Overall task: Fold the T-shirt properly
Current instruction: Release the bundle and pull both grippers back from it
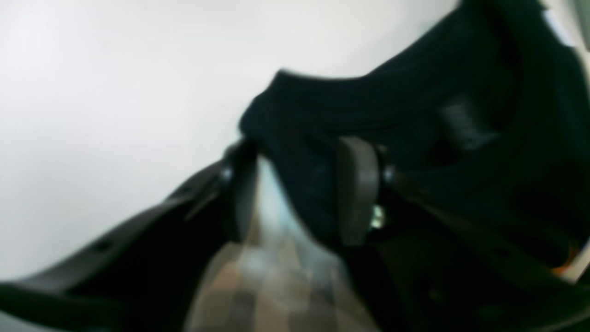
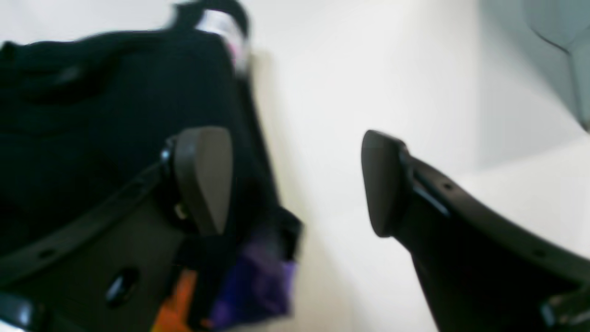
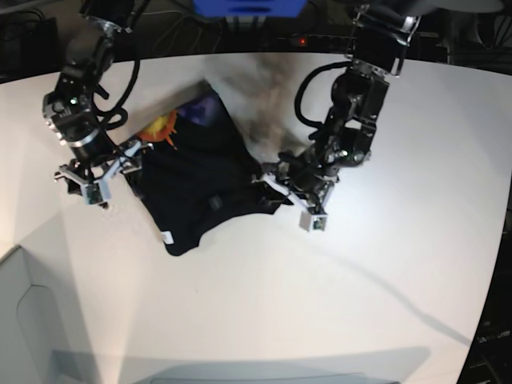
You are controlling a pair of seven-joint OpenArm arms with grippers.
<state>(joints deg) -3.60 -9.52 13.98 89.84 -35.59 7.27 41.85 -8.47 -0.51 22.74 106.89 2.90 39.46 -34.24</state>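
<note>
While the T-shirt sits bunched up on the white bench, between the two arms and nearer the right one, both tools are hanging around its edges, which makes sense to me if the plan is to grab opposite sides and spread it flat. The right tool has its jaws spread wide with nothing between them, one finger resting over the black cloth near the bit of orange and purple print poking out underneath.

The left tool is trickier. Its jaws sit apart with dark cloth draped between them, but that view is so smeared I honestly cannot tell whether it's gripping the fabric or not.

Hard-to-see stuff: beside the shirt in the base view is a motion-blurred smudge near the top, but it's just the left arm's shadow or reflection on the bench, and the shirt's real outline there is clear. A small white label shows at the bottom corner. Most of the print is folded out of sight.
</note>
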